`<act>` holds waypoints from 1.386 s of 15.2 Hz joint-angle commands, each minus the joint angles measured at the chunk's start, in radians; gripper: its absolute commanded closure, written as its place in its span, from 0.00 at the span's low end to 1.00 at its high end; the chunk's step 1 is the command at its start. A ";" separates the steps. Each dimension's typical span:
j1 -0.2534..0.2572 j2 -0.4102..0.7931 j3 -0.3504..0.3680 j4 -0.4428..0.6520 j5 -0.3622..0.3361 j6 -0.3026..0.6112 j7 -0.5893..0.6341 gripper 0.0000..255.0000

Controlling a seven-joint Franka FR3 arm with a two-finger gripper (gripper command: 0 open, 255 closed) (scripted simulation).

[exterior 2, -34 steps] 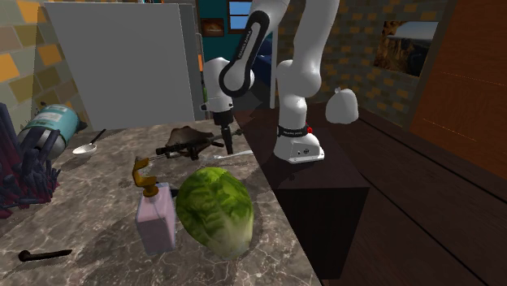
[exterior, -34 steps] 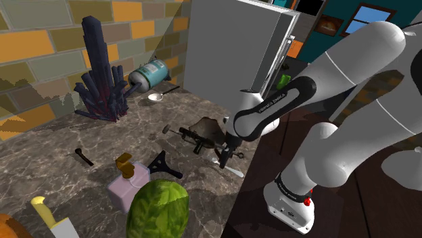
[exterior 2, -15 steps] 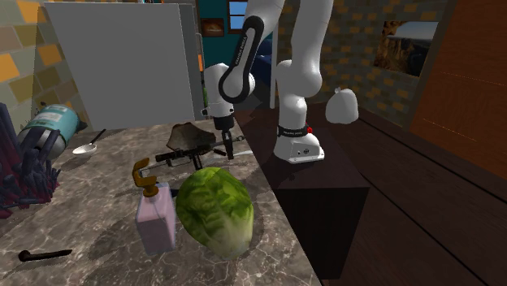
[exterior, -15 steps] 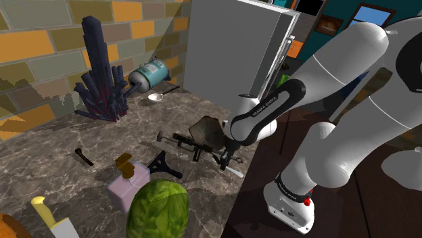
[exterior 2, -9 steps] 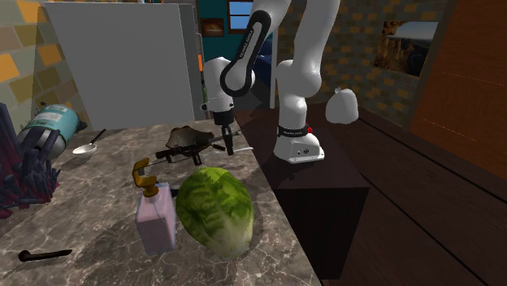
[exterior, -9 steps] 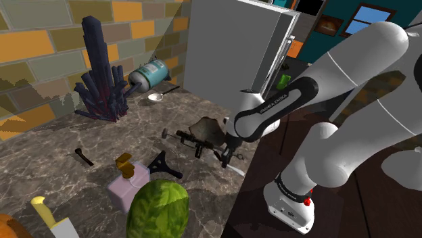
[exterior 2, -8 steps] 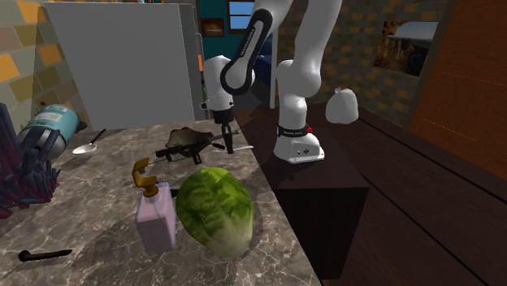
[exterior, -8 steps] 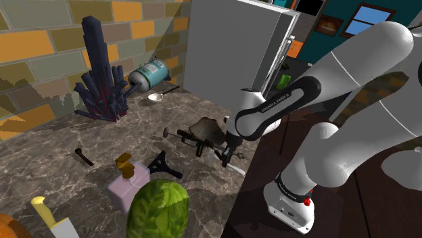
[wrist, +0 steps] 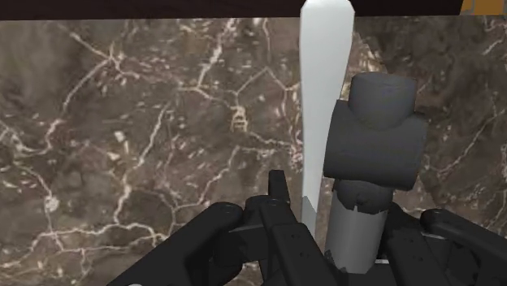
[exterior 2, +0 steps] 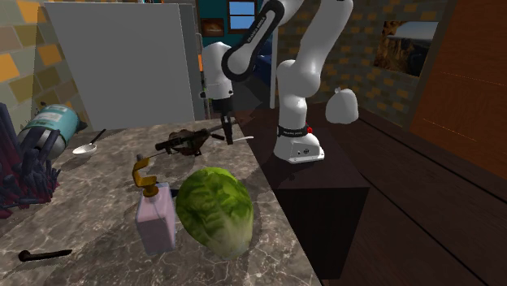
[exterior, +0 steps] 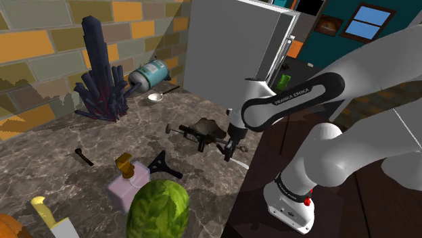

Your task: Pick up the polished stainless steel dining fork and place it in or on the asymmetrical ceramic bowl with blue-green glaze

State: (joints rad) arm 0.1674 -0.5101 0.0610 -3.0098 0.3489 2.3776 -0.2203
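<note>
My black gripper hangs a little above the marble counter, close to its edge beside the stand. It is shut on a pale, slim fork, whose long handle sticks out past the fingertips and is lifted off the stone. The gripper clasps it between its pads. The bowl is a dark brown-grey, irregular shape lying on the counter just beyond the gripper, toward the shoulder view's left.
A black gun-shaped tool lies against the bowl. A green lettuce head, a pink soap dispenser and a black three-armed piece sit nearer. A dark crystal cluster, canister, spoon and grey cabinet stand behind.
The gripper, low at the counter a second ago, has risen with the fork in it. The arm's elbow swung toward the shoulder view's right. The bowl now lies flatter.
</note>
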 commanded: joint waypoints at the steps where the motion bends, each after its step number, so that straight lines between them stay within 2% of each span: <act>1: -0.007 -0.038 0.002 0.009 -0.013 -0.046 0.014 1.00; 15: -0.038 -0.226 -0.001 0.100 -0.072 -0.321 0.076 1.00; 21: -0.096 0.053 -0.066 0.281 -0.123 -0.240 -0.019 1.00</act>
State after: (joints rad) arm 0.0735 -0.5060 -0.0013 -2.7632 0.2274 2.1238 -0.2313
